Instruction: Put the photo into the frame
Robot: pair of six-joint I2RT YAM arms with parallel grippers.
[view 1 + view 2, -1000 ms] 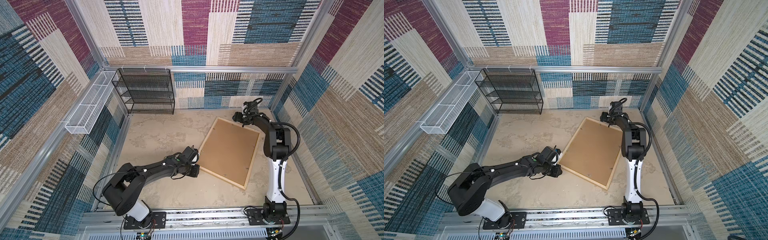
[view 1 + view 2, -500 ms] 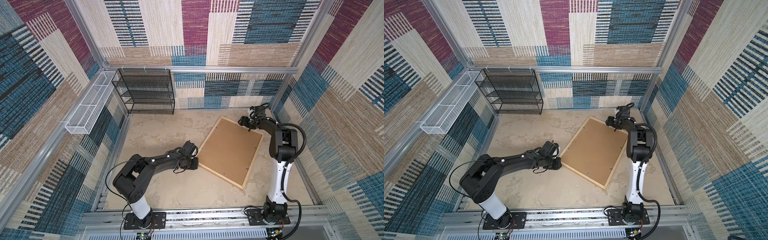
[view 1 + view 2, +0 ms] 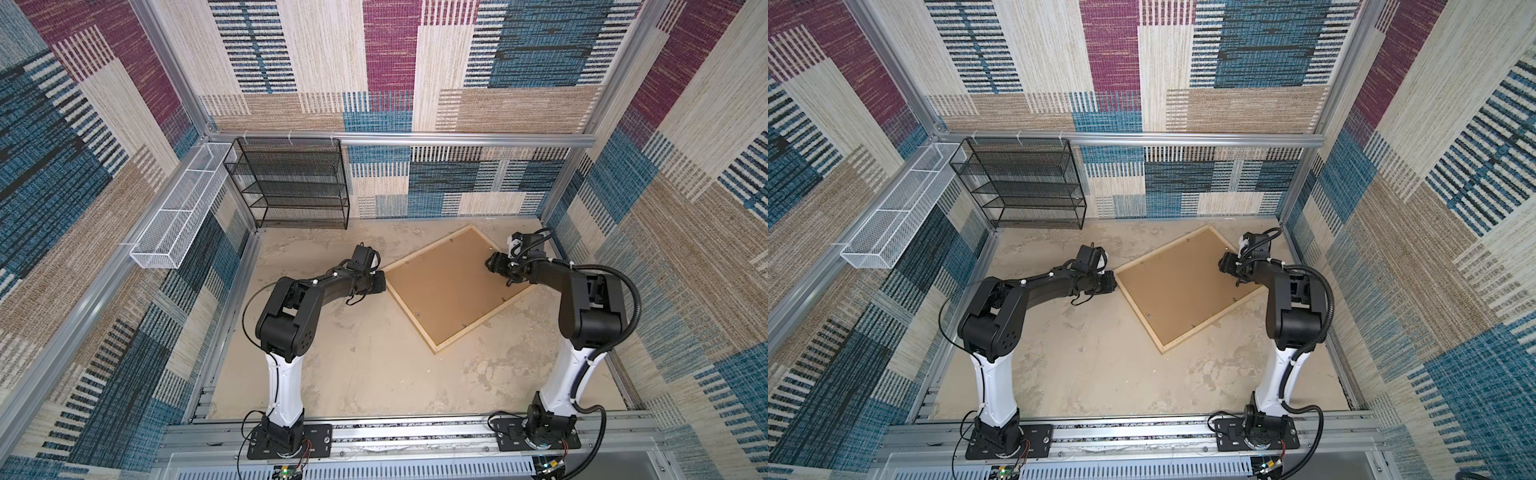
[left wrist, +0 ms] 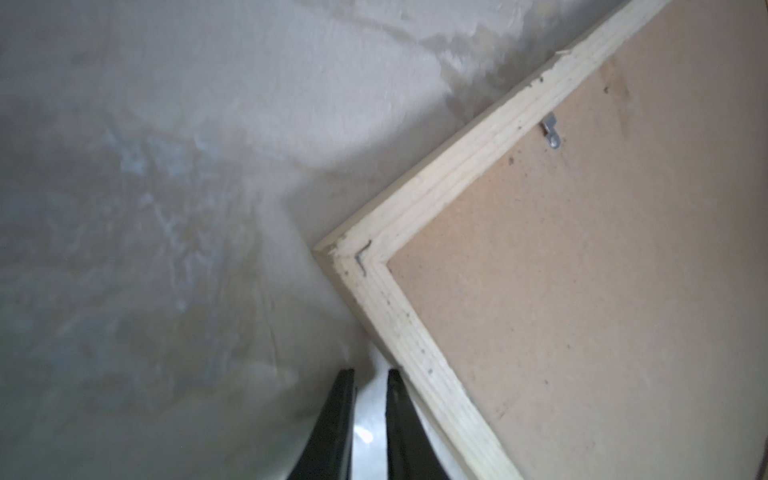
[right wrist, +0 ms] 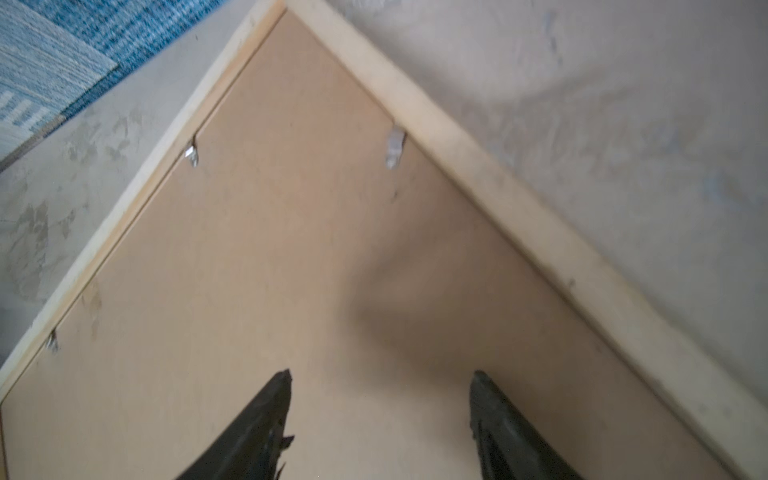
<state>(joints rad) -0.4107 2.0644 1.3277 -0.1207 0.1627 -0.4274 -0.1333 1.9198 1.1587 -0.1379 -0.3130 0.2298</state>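
**Frame lies face down on the counter**

Its brown back board faces up. The left hand is narrow, just beside a frame edge near a corner. It holds nothing. The right hand is wide, over the board.

The frame lies back-up on the table, right of the middle and turned corner-on, with the backing board set in it. The left hand sits just beside its left corner; the right hand hangs over the board near the right corner. A wire rack stands at the back left, with a wire basket on the left wall beside it
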